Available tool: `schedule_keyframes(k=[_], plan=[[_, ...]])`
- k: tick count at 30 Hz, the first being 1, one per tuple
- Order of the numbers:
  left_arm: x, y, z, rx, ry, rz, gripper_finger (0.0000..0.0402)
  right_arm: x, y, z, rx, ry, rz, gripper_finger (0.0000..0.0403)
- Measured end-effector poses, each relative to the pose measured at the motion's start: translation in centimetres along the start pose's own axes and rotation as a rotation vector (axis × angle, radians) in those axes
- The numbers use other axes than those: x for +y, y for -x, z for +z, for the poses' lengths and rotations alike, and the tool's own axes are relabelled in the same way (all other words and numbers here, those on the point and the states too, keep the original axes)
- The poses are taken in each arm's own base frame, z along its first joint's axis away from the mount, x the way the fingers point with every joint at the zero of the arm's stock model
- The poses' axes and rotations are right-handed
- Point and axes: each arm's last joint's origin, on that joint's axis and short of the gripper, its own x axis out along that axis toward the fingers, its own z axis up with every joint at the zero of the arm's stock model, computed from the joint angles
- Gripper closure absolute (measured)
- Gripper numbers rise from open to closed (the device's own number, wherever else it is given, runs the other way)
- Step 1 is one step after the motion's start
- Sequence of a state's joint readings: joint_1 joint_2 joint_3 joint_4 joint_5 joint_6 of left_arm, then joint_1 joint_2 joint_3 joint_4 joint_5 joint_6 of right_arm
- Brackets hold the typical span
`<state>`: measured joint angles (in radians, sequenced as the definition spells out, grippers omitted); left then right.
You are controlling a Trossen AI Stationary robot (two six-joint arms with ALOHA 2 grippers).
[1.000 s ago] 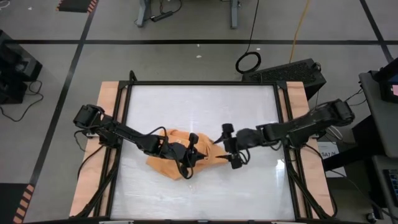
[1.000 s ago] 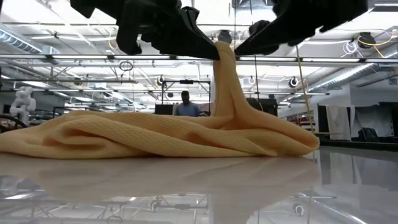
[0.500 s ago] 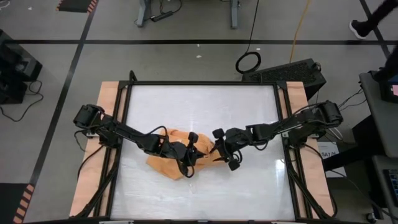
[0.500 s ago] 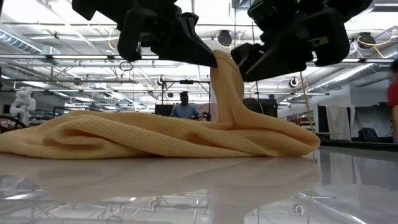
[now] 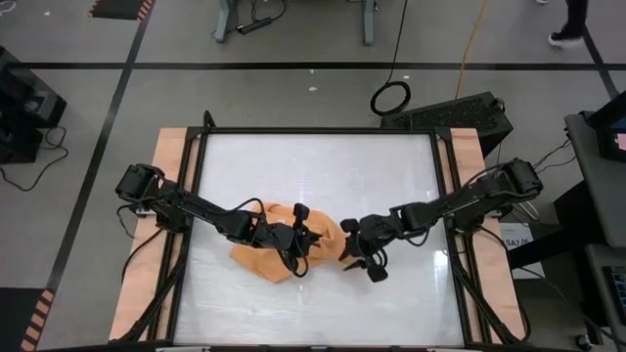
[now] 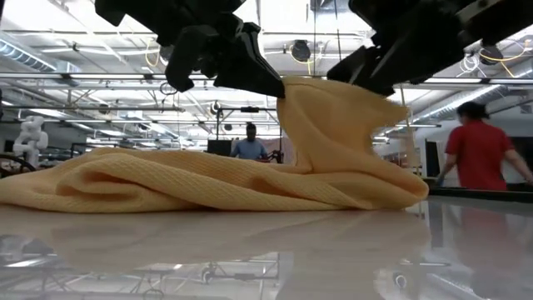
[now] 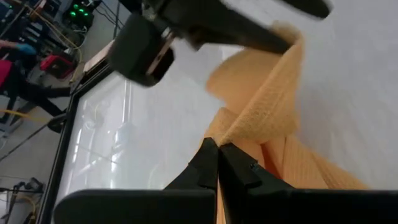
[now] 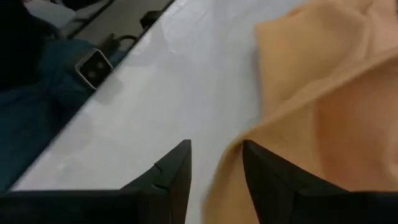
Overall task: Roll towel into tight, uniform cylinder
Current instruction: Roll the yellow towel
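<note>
Above the tabletop (image 5: 293,166), left gripper jaws are pinching the towel's (image 6: 208,179) raised edge, and right gripper jaws are apart beside it.

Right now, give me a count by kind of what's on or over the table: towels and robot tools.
Towels: 1, the towel
Tools: 2, left tool and right tool
Total: 3
</note>
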<state>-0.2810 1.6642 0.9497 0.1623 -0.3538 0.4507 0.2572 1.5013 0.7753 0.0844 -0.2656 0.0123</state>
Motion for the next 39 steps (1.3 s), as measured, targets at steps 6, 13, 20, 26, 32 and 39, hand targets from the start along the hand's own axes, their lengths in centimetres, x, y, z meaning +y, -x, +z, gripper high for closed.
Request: schedule_keyframes(k=[6,13,20,26,32,39], plan=[[-0.4,0.2,0.3,-0.018,-0.003,-0.005,0.0400,1.2,-0.4,-0.1,0.010,-0.046,-0.106,0.0269],[-0.8,0.4,0.5,-0.027,-0.010,-0.015,0.0400,3.5,-1.1,-0.6,0.017,-0.012,-0.293,0.0268],[-0.7,0.3,0.5,-0.023,-0.008,-0.011,0.0400,7.3,-1.2,-1.6,0.041,0.160,-0.457,0.0241],[-0.7,0.3,0.5,-0.023,-0.008,-0.011,0.0400,9.3,-1.1,-2.2,0.027,0.175,-0.528,0.0186],[-0.7,0.3,0.5,-0.025,-0.008,-0.010,0.0400,9.2,-2.4,-3.6,0.100,0.226,-0.604,0.0178],[-0.7,0.3,0.5,-0.024,0.013,-0.010,0.0400,8.9,-3.7,-4.6,0.121,0.287,-0.718,0.0215]])
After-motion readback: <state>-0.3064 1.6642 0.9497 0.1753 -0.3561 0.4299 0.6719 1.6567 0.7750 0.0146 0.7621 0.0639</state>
